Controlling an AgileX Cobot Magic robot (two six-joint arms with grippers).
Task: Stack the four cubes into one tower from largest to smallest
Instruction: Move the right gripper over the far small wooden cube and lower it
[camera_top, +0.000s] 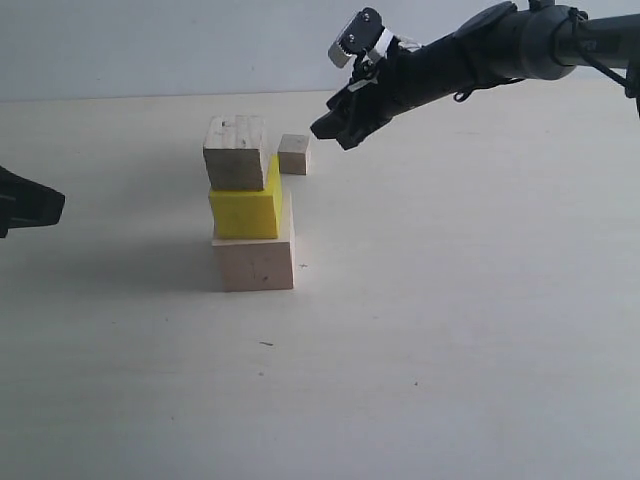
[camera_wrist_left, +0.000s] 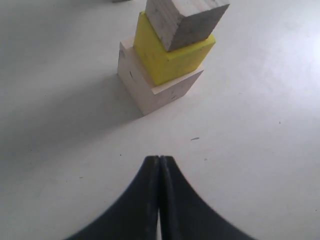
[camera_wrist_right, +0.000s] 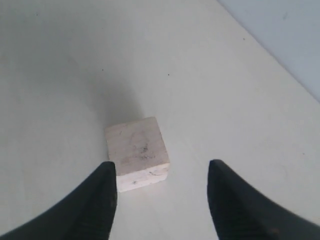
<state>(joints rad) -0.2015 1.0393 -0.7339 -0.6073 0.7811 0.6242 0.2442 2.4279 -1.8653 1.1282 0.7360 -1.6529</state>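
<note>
A three-cube tower stands left of centre: a pale wood cube (camera_top: 254, 262) at the bottom, a yellow cube (camera_top: 245, 208) on it, and a pale wood cube (camera_top: 236, 152) on top, set askew. The same tower (camera_wrist_left: 165, 60) shows in the left wrist view. A small pale wood cube (camera_top: 294, 154) (camera_wrist_right: 136, 153) lies on the table behind the tower. My right gripper (camera_top: 335, 128) (camera_wrist_right: 162, 175) hangs open just right of and above this small cube, which lies off one fingertip (camera_wrist_right: 106, 185). My left gripper (camera_top: 30, 205) (camera_wrist_left: 159, 160) is shut and empty at the left edge.
The table (camera_top: 450, 330) is a plain pale surface with a light wall behind it. The right arm (camera_top: 500, 50) reaches in from the upper right.
</note>
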